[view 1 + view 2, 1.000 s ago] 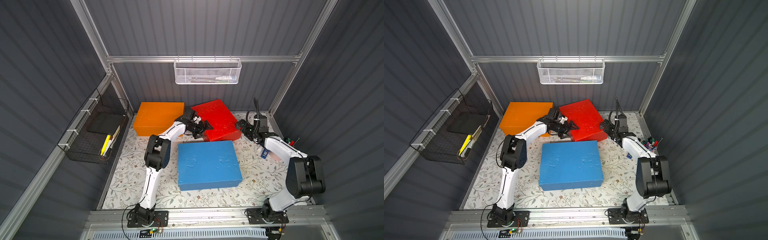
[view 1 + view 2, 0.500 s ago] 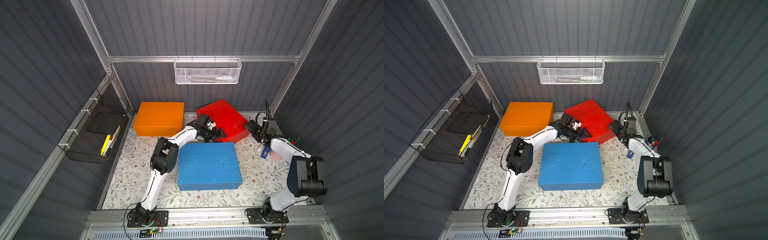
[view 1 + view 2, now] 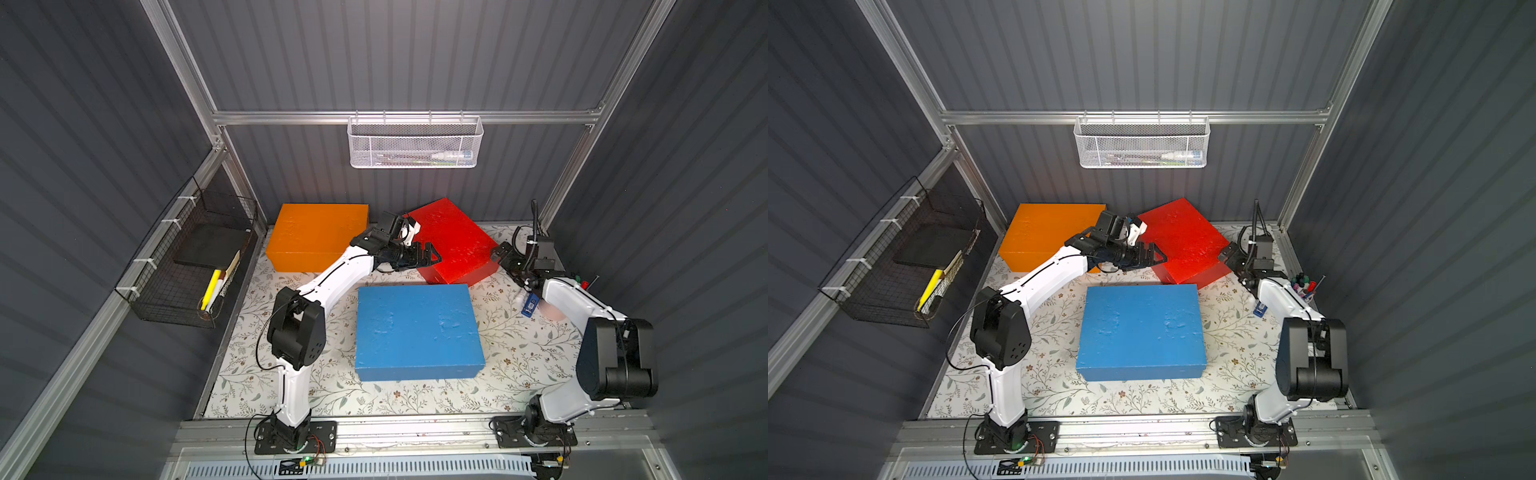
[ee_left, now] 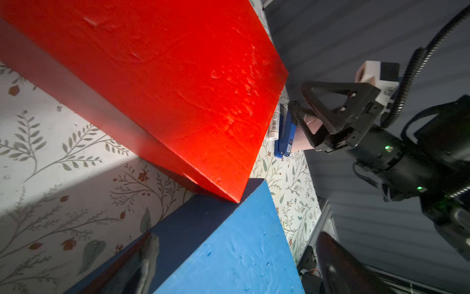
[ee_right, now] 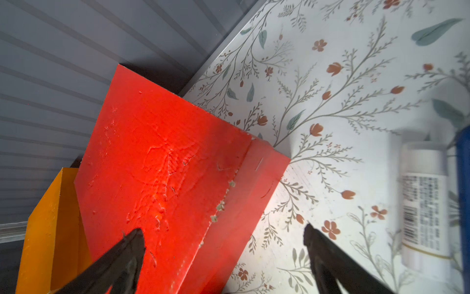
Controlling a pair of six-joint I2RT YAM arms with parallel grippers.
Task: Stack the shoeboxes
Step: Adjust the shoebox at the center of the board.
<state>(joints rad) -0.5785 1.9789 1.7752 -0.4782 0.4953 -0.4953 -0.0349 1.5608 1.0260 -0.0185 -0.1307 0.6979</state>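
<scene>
The right fingers stand spread wide astride a corner of the red shoebox, gripping nothing. The left fingers are also wide apart and empty, by its near-left edge. The red shoebox sits skewed at the back of the bench, one corner meeting the blue shoebox. The orange shoebox stands at back left.

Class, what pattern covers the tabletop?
The tabletop shows leafy sprigs and reddish flowers on white; clearest in the right wrist view.
</scene>
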